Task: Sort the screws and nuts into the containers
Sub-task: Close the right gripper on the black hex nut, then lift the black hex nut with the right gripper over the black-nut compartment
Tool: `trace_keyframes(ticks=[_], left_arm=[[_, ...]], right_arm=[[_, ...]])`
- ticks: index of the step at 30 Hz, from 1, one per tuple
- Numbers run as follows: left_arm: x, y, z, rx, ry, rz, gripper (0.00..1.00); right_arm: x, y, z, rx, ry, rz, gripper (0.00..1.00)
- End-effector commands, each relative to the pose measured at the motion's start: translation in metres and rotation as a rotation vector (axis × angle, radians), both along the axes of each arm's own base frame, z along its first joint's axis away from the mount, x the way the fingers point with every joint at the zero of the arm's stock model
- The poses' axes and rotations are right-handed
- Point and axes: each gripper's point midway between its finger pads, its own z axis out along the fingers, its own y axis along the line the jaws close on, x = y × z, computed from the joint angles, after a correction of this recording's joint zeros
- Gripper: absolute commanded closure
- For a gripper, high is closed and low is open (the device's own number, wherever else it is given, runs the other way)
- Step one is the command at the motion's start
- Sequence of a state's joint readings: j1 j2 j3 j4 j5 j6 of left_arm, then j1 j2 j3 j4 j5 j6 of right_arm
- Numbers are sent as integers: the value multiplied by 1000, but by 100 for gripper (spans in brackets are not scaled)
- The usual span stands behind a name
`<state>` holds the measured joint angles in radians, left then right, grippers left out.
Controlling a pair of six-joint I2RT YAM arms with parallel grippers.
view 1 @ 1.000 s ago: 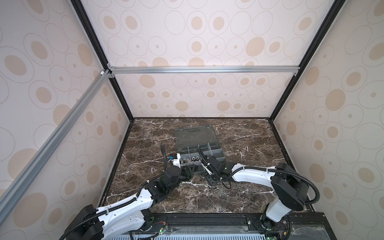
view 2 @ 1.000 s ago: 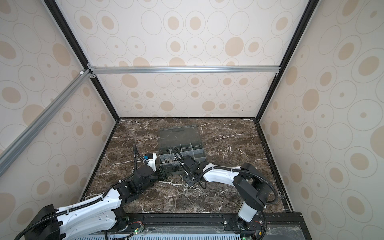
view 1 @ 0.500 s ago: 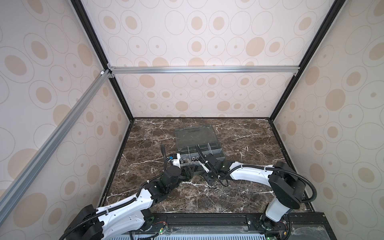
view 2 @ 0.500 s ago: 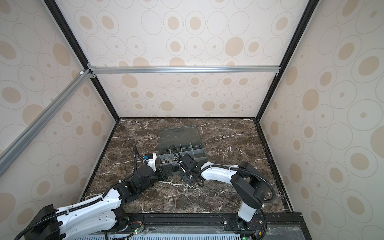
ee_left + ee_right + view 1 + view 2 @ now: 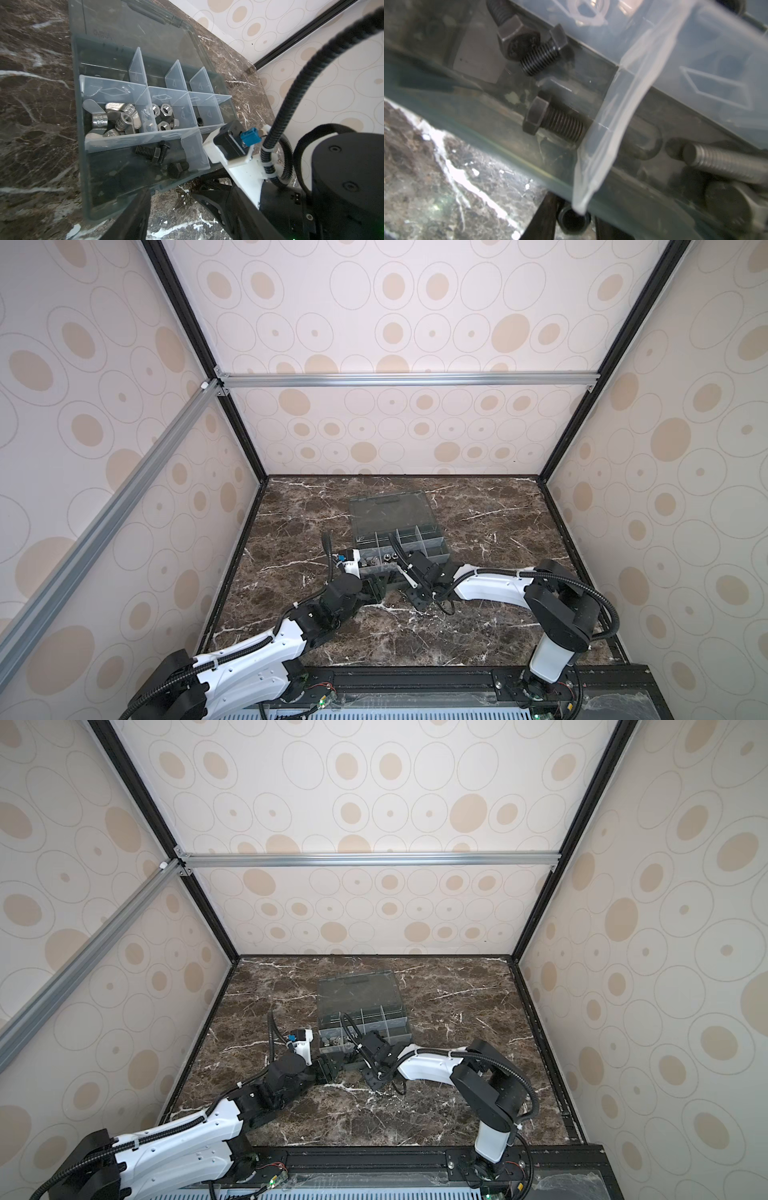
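Gripping a black nut (image 5: 574,221) in the right pincer (image 5: 572,227) by the box (image 5: 477,128) front; left pincer (image 5: 376,588) part open. Next: lift clear, carry over the nut compartment (image 5: 166,97), release.

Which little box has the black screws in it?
The wide compartment at the near edge of the organizer: three black screws lie there; neighbours hold silver wing nuts and hex nuts.

The surface (image 5: 31,104) looks like glossy brown marble, white-veined. The organizer box (image 5: 108,176) is smoky translucent plastic, its lid (image 5: 390,510) at 12 o'clock clear, dividers (image 5: 137,68) frosted. Silver nuts (image 5: 166,110) gleam (bright metal); 3 screws (image 5: 151,152) and 1 black nut (image 5: 572,221) are matt.
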<state>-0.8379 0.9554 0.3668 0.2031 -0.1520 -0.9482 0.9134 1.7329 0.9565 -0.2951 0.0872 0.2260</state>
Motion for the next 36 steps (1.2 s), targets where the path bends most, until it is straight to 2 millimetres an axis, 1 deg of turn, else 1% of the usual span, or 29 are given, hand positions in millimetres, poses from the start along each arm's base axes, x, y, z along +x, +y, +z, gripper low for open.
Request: trace_keyframes(ticks=[1,6,10,13,18,20,22,25,27,30,33,36], left_arm=[[2,1,8,-28,-18,23,38],[3,1,9,-30,-20,24,38],[2,1,10,-30,-20,24,38],[2,1,11,-33,-22,24,38],[2,2,11,-34,-21,23,38],[1,1,10,-37,-18,22,38],[1,1,10,-44,-19,20,38],[1,0,11,-51,-21,17,38],[3,-2,13,-54,-30,12,38],[5,-7,17,-44,-37,0,38],[7,-14,17,-39,-26,-24,38],[6,-21,14,-50,-13,-44,38]], right_arm=[[-9,-15,-1,-35,4,-5,70],[-14,-20,-3,-36,13,-15,78],[-13,-18,8,-7,-3,-20,81],[-7,-10,30,40,-35,-11,83],[16,2,87,114,-167,17,83],[30,4,107,139,-205,20,83],[47,3,121,151,-232,7,83],[73,0,134,159,-245,-27,83],[88,-2,134,167,-237,-56,83],[104,-3,123,180,-199,-98,83],[112,-1,105,165,-159,-118,82],[115,-2,92,137,-132,-125,81]])
